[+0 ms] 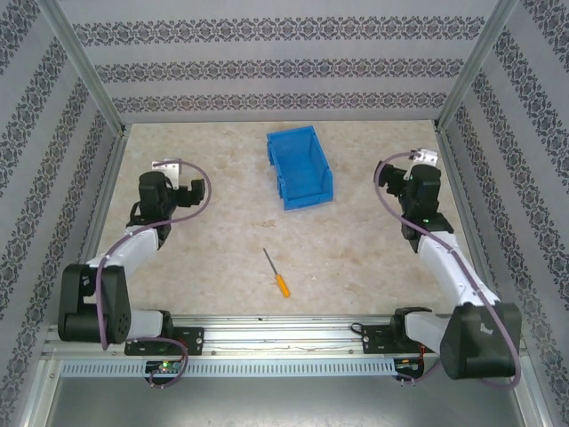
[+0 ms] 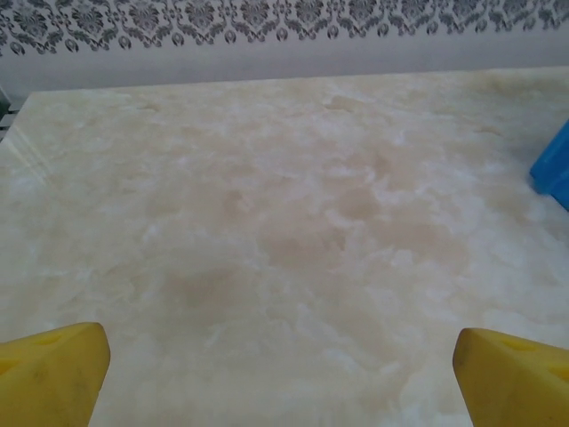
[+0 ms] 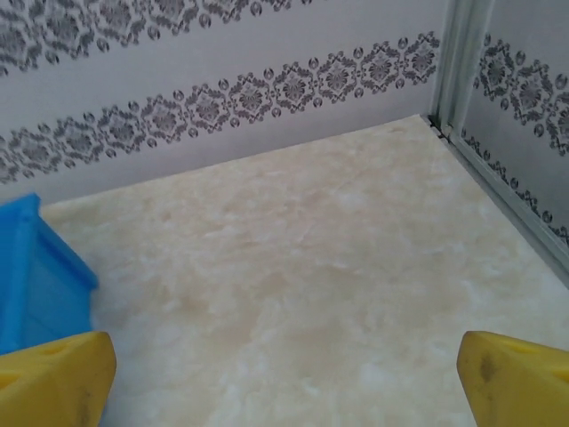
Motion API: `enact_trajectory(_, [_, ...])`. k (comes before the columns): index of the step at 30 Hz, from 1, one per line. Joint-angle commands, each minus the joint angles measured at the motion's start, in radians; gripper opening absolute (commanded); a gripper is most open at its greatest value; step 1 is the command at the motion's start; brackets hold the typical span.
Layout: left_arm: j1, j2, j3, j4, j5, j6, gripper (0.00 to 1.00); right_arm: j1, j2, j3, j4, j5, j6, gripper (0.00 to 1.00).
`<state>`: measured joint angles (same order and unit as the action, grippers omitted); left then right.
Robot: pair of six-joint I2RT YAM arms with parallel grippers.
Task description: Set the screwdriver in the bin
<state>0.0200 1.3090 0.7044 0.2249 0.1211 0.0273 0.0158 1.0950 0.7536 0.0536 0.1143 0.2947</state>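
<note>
Lying loose on the pale marbled tabletop, the small screwdriver with its orange-yellow handle and thin dark shaft sits near the front rail, between the two arm bases. It is well short of the bright blue open-topped plastic bin. The left gripper and right gripper hover off to either side, yellow fingers spread wide and gripping nothing. I'd guess they are parked ahead of a reach.

Bin sits on table, toward the rear, about mid-width. Screwdriver lies flat on table in front of bin, slightly left of it, well apart; handle end farther from bin. Left gripper left of bin, right gripper right of bin, both apart from it.
</note>
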Motion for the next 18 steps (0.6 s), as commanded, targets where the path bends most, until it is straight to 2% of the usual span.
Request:
enact_trajectory(1, [-0.001, -0.080, 0.132, -0.442, 0.049, 0.079, 0.99, 0.009, -0.135, -0.012, -0.304, -0.125, 0.210, 0.98])
enact_trajectory(3, [-0.001, -0.104, 0.216, -0.598, 0.062, 0.103, 0.99, 0.035, -0.242, -0.079, -0.279, -0.207, 0.279, 0.98])
enact_trajectory(4, [-0.002, -0.114, 0.255, -0.667, 0.053, 0.105, 0.99, 0.079, -0.286, -0.081, -0.322, -0.199, 0.282, 0.98])
enact_trajectory(6, [-0.002, -0.128, 0.322, -0.786, 0.042, 0.107, 0.99, 0.231, -0.341, -0.068, -0.441, -0.090, 0.265, 0.98])
enact_trajectory(8, [-0.001, -0.136, 0.386, -0.889, 0.053, 0.124, 0.99, 0.433, -0.365, -0.050, -0.564, 0.068, 0.266, 0.98])
enact_trajectory(11, [-0.001, -0.156, 0.430, -0.967, 0.055, 0.131, 0.99, 0.644, -0.317, -0.011, -0.724, 0.189, 0.327, 0.98])
enact_trajectory(15, [-0.002, -0.176, 0.463, -1.039, 0.094, 0.149, 0.99, 0.903, -0.152, 0.036, -0.815, 0.230, 0.370, 0.98])
enact_trajectory(18, [-0.002, -0.187, 0.468, -1.081, 0.116, 0.159, 0.99, 1.032, -0.022, 0.086, -0.846, 0.251, 0.392, 0.98])
